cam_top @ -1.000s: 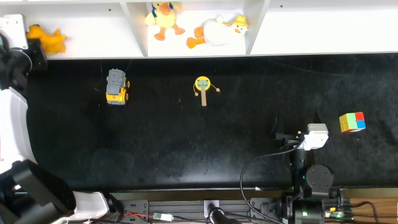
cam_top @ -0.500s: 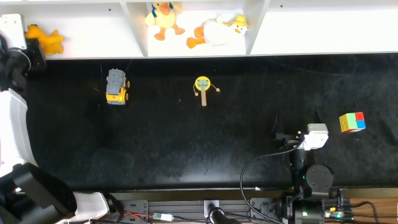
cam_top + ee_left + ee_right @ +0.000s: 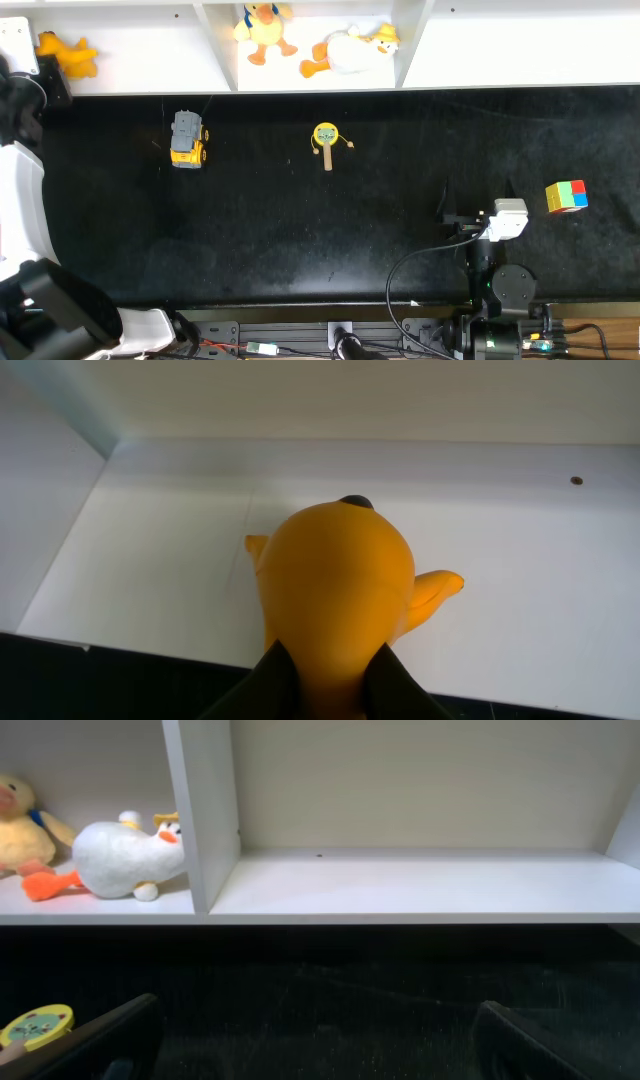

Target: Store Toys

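- Now placing: the left gripper (image 3: 328, 685) pinches the orange toy (image 3: 335, 580) inside the upper-left shelf bay (image 3: 150, 570).
- Next, likely release it there; the right gripper (image 3: 315, 1025) sits spread.

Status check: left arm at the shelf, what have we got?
Left gripper shut on orange plush toy, over left shelf compartment floor. Right gripper open, empty, high over mat. Nothing in the way; toy truck, rattle, colour cube on mat.
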You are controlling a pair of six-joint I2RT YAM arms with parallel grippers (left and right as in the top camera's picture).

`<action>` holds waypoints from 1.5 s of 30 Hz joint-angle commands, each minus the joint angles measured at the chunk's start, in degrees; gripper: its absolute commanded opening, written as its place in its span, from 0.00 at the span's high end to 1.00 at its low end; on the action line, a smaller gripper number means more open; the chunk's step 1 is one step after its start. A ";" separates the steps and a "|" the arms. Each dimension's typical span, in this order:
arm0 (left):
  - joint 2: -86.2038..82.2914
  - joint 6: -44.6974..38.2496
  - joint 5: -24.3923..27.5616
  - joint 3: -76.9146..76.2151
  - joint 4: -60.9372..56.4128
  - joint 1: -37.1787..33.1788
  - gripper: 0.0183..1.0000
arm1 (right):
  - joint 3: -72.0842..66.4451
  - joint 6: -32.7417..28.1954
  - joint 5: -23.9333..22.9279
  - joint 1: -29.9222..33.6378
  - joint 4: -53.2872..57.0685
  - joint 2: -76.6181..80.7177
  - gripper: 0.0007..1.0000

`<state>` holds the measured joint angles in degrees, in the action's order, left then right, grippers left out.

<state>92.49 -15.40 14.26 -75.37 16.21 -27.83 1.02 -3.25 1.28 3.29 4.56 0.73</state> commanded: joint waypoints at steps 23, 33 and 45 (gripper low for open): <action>4.44 2.03 -0.39 -1.64 -1.70 -0.04 0.83 | -0.74 -0.13 0.17 0.11 -0.22 -0.46 0.01; 5.79 2.05 -0.20 -1.64 -3.43 0.68 0.83 | -0.74 -0.13 0.17 0.11 -0.22 -0.46 0.00; 6.03 2.43 -0.22 -1.64 -4.17 2.16 0.82 | -0.74 -0.13 0.17 0.11 -0.22 -0.46 0.00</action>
<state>97.01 -13.80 14.26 -76.12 12.12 -26.17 1.02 -3.25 1.28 3.29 4.56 0.73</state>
